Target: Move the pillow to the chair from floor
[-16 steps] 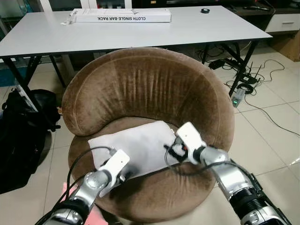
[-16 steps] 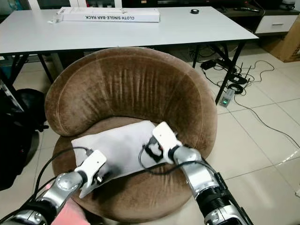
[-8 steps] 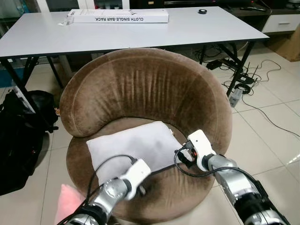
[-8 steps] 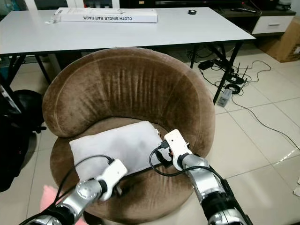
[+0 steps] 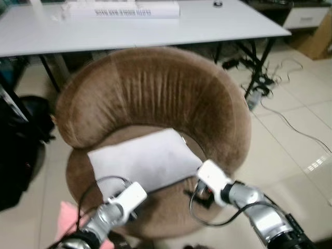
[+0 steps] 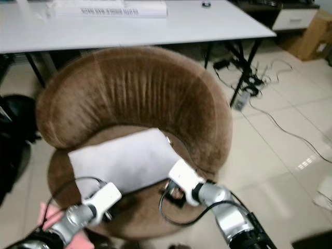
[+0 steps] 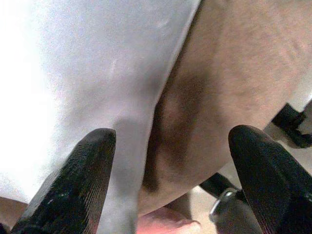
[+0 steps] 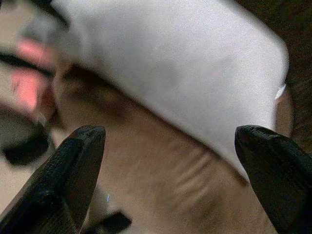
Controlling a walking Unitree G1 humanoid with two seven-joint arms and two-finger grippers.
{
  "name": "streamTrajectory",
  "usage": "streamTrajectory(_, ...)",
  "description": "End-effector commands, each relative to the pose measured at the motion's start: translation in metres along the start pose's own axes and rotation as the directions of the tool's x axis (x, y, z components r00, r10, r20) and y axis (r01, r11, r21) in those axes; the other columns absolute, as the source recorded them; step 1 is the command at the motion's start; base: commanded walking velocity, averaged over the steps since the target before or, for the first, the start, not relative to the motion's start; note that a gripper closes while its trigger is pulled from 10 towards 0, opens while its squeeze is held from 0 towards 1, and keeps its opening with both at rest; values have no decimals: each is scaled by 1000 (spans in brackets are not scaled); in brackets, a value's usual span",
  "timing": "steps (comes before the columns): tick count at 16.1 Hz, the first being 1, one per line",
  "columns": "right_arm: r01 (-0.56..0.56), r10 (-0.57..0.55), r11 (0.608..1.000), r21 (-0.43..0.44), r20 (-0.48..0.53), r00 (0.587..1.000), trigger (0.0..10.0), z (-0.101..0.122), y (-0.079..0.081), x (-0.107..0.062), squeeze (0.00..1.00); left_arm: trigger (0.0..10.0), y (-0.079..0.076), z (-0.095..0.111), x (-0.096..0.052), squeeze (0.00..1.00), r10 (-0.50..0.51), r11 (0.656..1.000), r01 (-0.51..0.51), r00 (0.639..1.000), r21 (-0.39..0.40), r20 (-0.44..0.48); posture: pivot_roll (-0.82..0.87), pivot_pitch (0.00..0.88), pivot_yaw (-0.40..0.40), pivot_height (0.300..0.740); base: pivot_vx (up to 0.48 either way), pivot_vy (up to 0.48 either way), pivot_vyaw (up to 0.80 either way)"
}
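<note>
A round brown chair point(image 5: 155, 98) stands on the tiled floor point(image 5: 295, 155), and a pale pillow point(image 5: 140, 162) lies flat on its seat, touching the backrest toward 12 o'clock, one corner pointing to 3 o'clock. Behind the chair, at 12 o'clock, a white table point(image 5: 155, 28) carries a long white box point(image 5: 122, 9) and a small dark ring point(image 5: 218, 4) farther to 1 o'clock. On the floor, cables point(image 5: 270, 83) trail at 2 o'clock, a black bag point(image 5: 18, 150) sits at 9 o'clock, and something pink point(image 5: 65, 220) lies at 7 o'clock.
</note>
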State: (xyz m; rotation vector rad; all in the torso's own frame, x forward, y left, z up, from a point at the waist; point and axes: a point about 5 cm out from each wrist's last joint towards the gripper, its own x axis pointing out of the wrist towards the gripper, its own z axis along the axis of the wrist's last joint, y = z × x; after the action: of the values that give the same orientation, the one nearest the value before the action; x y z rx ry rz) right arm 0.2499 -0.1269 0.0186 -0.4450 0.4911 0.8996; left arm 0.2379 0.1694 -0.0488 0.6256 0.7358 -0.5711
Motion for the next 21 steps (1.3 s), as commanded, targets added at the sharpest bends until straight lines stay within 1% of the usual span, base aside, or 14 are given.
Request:
streamTrajectory(1, -67, 64, 997, -48, -61, 996, 10000, -14, 11, -1, 0, 10000, 0, -5, -1, 0, 12, 1000, -12, 1000, 7, -19, -58, 182, -48, 740, 0, 0, 0)
streamTrajectory(2, -111, 106, 992, -57, -85, 991, 10000, -20, 22, 1, 0, 10000, -2, -9, -2, 0, 11, 1000, -11, 999, 0, -31, -52, 199, -50, 740, 0, 0, 0)
streamTrajectory(4, -134, 129, 989, -61, -86, 988, 10000, -19, 29, 6, 0, 10000, -5, -12, -2, 0, 16, 1000, -16, 999, -15, -28, -55, 226, -50, 740, 0, 0, 0)
streamTrajectory(6, -161, 154, 983, -94, -70, 986, 10000, -15, 40, 16, 0, 10000, -9, -12, -2, 0, 33, 998, -33, 999, -45, -7, -49, 251, -52, 740, 0, 0, 0)
streamTrajectory(8, -207, 201, 971, -118, -55, 978, 10000, -10, 56, 24, 0, 10000, -19, -17, -3, 0, 27, 998, -28, 999, -64, -18, -37, 262, -56, 740, 0, 0, 0)
streamTrajectory(10, -224, 220, 965, -136, -43, 975, 10000, -5, 65, 26, 0, 10000, -25, -28, -6, 0, 9, 1000, -10, 998, -21, -55, -48, 265, -54, 740, 0, 0, 0)
streamTrajectory(12, -219, 218, 966, -137, -25, 976, 10000, -1, 66, 27, 0, 10000, -18, -41, -11, 0, 42, 999, -40, 992, 18, -116, -58, 267, -55, 740, 0, 0, 0)
streamTrajectory(13, -217, 217, 966, -140, -16, 976, 10000, 1, 66, 26, 0, 10000, -10, -48, -14, 0, 81, 997, -77, 987, 31, -141, -68, 267, -56, 740, 0, 0, 0)
streamTrajectory(15, -223, 224, 962, -158, -13, 974, 10000, 3, 68, 23, 0, 10000, 17, -58, -24, 0, 202, 977, -186, 962, 99, -181, -87, 257, -59, 740, 0, 0, 0)
streamTrajectory(16, -224, 225, 962, -160, -12, 974, 10000, 3, 68, 22, 0, 10000, 23, -58, -25, 0, 224, 973, -207, 957, 106, -184, -87, 257, -59, 740, 0, 0, 0)
streamTrajectory(18, -224, 225, 961, -164, -11, 974, 10000, 3, 69, 20, 0, 10000, 67, -53, -35, 0, 348, 930, -313, 919, 193, -186, -89, 247, -57, 740, 0, 0, 0)
streamTrajectory(19, -224, 225, 961, -165, -11, 974, 10000, 3, 69, 20, 0, 10000, 79, -49, -38, 0, 382, 917, -348, 907, 197, -178, -89, 247, -57, 740, 0, 0, 0)
streamTrajectory(20, -222, 223, 961, -166, -10, 975, 10000, 4, 70, 20, 0, 10000, 109, -35, -45, 0, 474, 870, -436, 868, 230, -146, -92, 239, -53, 740, 0, 0, 0)
streamTrajectory(21, -219, 221, 962, -165, -7, 975, 10000, 5, 71, 20, 0, 10000, 126, -26, -50, 0, 523, 838, -481, 843, 260, -126, -92, 234, -49, 740, 0, 0, 0)
